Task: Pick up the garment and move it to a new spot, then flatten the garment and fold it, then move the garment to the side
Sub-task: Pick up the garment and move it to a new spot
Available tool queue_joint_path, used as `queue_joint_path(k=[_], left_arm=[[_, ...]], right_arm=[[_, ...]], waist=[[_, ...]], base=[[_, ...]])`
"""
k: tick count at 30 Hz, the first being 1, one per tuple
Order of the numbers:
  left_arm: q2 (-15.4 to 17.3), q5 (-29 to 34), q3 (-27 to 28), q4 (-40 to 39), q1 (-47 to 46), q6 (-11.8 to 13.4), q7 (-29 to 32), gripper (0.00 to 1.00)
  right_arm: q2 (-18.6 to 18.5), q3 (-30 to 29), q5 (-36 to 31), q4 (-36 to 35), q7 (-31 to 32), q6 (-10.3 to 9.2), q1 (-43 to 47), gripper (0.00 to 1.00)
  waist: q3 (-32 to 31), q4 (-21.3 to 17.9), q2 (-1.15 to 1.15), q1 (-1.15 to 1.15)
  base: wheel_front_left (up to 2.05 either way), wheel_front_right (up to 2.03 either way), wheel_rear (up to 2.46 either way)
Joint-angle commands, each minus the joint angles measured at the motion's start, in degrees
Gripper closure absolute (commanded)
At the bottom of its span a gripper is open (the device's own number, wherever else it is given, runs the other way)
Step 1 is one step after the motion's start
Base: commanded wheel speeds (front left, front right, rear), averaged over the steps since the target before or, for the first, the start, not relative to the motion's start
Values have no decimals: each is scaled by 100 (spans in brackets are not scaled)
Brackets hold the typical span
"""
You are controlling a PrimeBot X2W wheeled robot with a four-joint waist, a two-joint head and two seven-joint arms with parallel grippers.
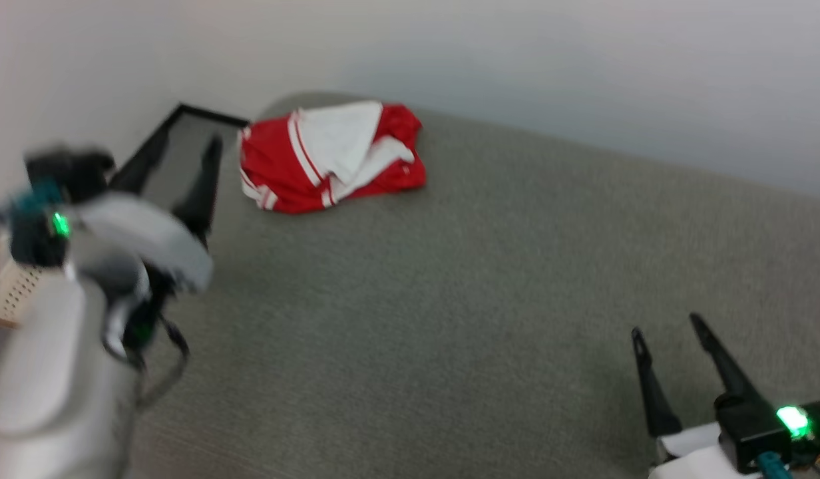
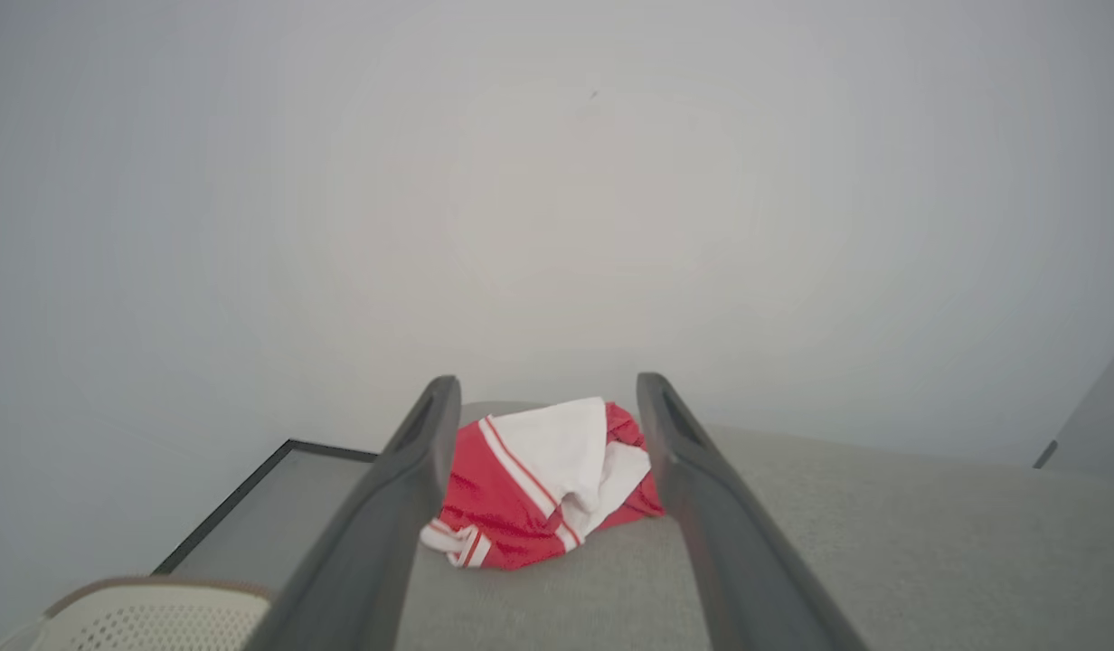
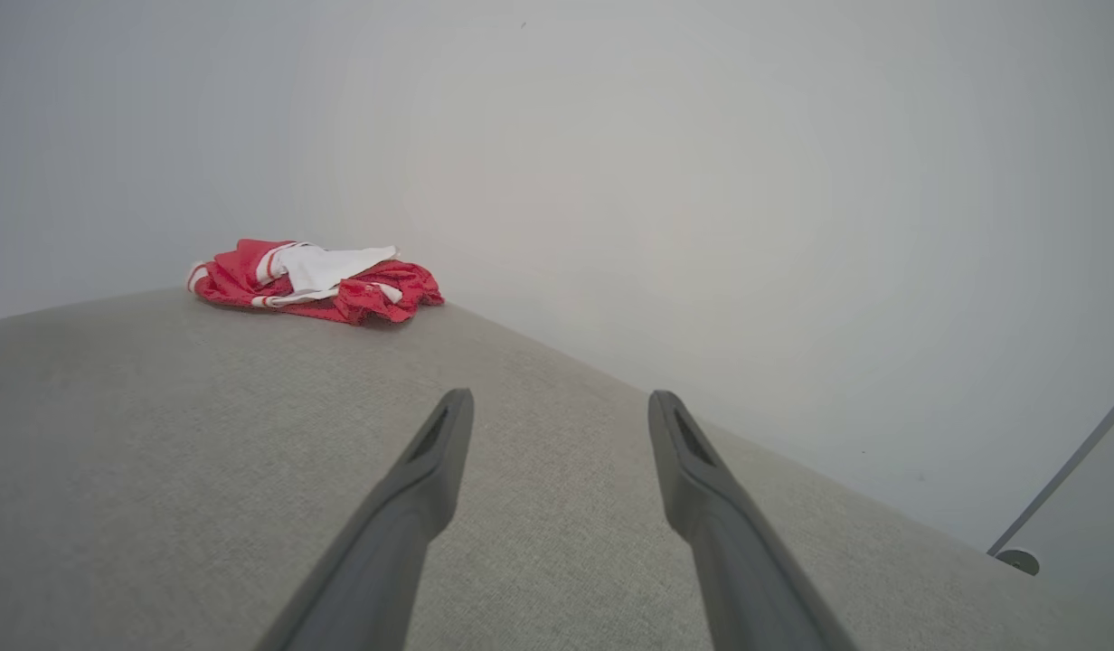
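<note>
In the head view, your garment [image 1: 330, 159] lies crumpled in a red and white heap at the far left corner of the grey cloth-covered table [image 1: 450, 299], close to the wall. The left gripper [image 1: 190, 136] is raised at the table's left edge, blurred, its two fingers spread wide with nothing between them, short of the heap. The right gripper [image 1: 666, 326] sits low at the near right, well apart from the garment, also wide open and empty.

In the left wrist view, the left gripper [image 2: 548, 384] frames the garment [image 2: 521, 488] between its parted fingers but does not touch it. A dark-framed glass panel [image 2: 277, 506] and a pale perforated basket [image 2: 159, 619] lie to the left.

In the right wrist view, the right gripper [image 3: 561, 398] hovers open over bare cloth, with the garment [image 3: 313, 280] far off at the upper left.

By this showing, you are at the very start. Nothing has been picked up, and the moving, flattening, folding and setting aside are all left to do.
</note>
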Motion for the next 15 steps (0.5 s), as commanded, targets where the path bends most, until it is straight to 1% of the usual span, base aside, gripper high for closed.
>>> queue_joint_path(k=[1,5,8,15], left_arm=[[90,-112,-54,62,-291,-8,142,0],[424,-577,-377,369,-1203,-10,863,0],[599,-841,-550,688,-1788,-10,1293,0],[955,-1251,-960,1642,-2895,-10,2034,0]], right_arm=[[-52,-49,-40,-61,-3,0,-141,0],[-168,-116,-116,-273,28,0,-314,0],[-251,-147,-111,-422,78,0,-406,0],[-377,-128,-64,-742,156,0,-528,0]], waist=[[1113,-544,0,0],[1626,-697,0,0],[1929,-805,0,0],[2430,-1119,0,0]], base=[[0,0,0],[0,0,0],[0,0,0],[0,0,0]])
